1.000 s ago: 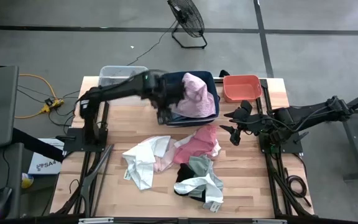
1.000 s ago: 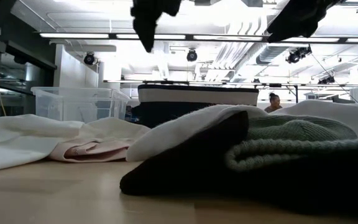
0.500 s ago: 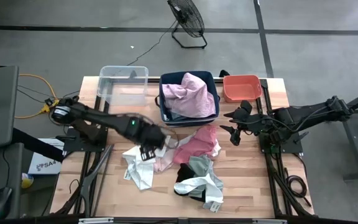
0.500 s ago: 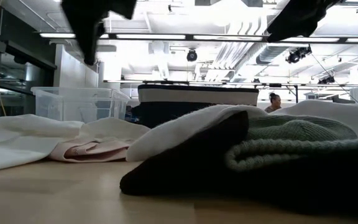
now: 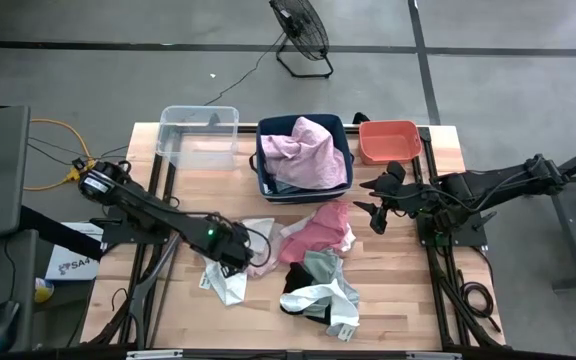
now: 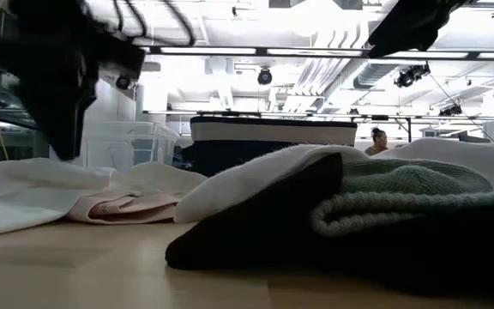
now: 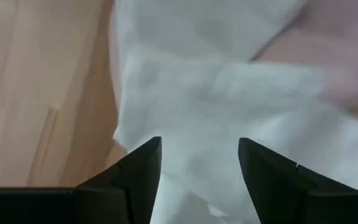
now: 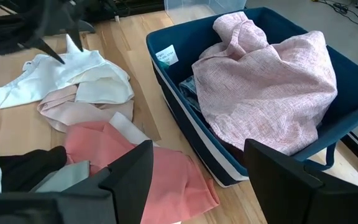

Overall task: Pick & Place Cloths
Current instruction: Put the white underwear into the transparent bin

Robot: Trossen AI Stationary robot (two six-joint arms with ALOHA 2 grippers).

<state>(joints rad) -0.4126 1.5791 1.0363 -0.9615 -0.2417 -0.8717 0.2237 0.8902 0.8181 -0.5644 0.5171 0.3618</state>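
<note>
Cloths are lying in a loose heap across the lower middle of the high view, on the wooden tabletop (image 5: 388, 300). The left pincer (image 5: 236, 250) is hanging directly over the white cloth (image 5: 230, 275) at the heap's left end, its fingers parted with nothing between them; in the left wrist view the white fabric is filling the gap just beyond the two dark fingertips (image 7: 143, 163). So the target is lying straight ahead of that pincer, not off to one side. The white cloth is running roughly from upper right to lower left in the high view, with a pale pink cloth (image 5: 264, 262) tucked against its right edge and touching it.

The right pincer (image 5: 376, 200) is waiting at the right of the frame, fingers spread and empty, well apart from the white cloth, so the left arm is clearly the nearer one.

Bare wood is showing to the left of and below the white cloth, which gives room to come down on its free left edge without dragging the pink piece along. The navy bin (image 5: 303, 160) at upper centre is already holding a light pink cloth (image 5: 313, 145), with the clear bin (image 5: 198, 135) beside it and the coral bin (image 5: 389, 140) to its right. A hot pink cloth (image 5: 320, 228) and a grey-green and black bundle (image 5: 313, 280) are lying between the arms.
</note>
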